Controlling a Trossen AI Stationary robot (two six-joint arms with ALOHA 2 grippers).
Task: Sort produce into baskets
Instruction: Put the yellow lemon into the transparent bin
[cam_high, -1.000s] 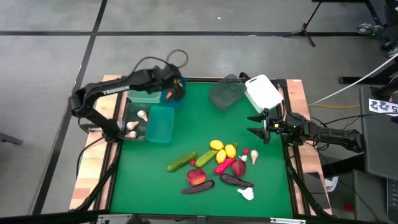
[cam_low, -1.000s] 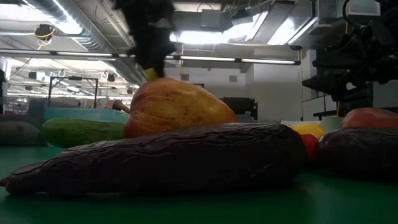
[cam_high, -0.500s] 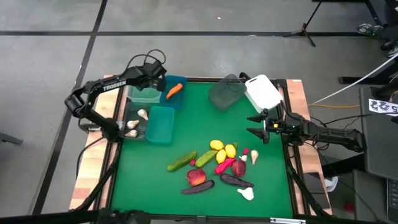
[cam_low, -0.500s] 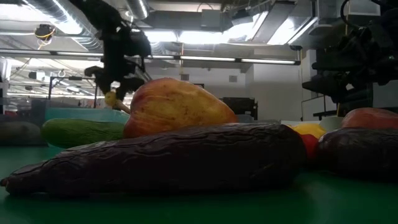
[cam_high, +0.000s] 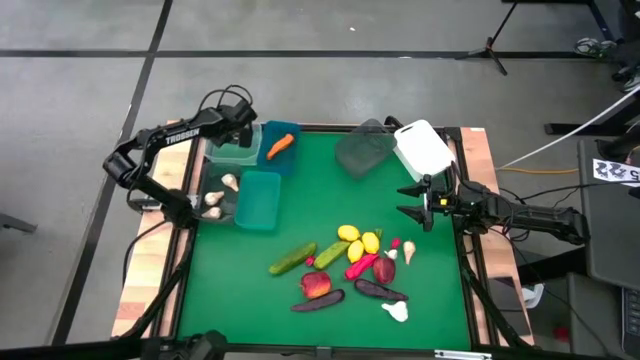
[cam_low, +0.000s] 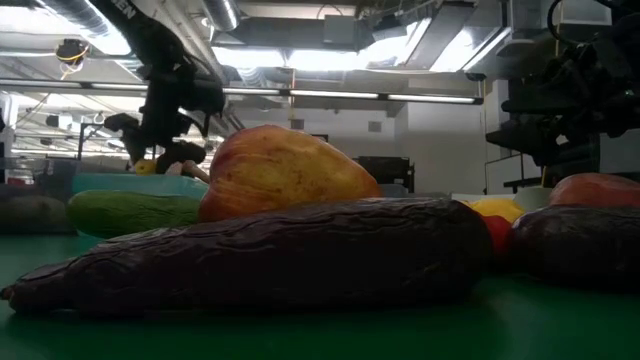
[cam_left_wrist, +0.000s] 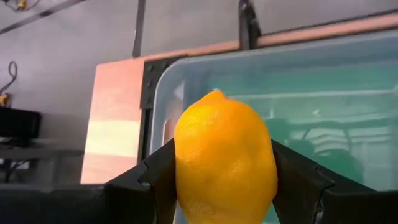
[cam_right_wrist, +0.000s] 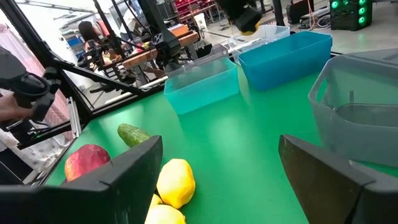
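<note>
Holding a lemon (cam_left_wrist: 226, 163) over the green basket (cam_left_wrist: 348, 118), left gripper (cam_high: 240, 125).

Flat green-topped table (cam_high: 300, 200) with black rim, on wooden boards.

Far edge, left to right: clear green plastic tub (cam_high: 232, 154), blue plastic tub (cam_high: 283, 160), grey translucent tub (cam_high: 362, 150), white board (cam_high: 424, 149). Teal tub (cam_high: 259, 199) stands nearer, just right of the garlic tub.

Centre-right, loose cluster on the green top: two green cucumbers (cam_high: 292, 259), yellow lemons (cam_high: 349, 233), red apple (cam_high: 316, 285), dark purple eggplants (cam_high: 380, 291), red-pink pepper (cam_high: 361, 266), white garlic bulbs (cam_high: 396, 312).
</note>
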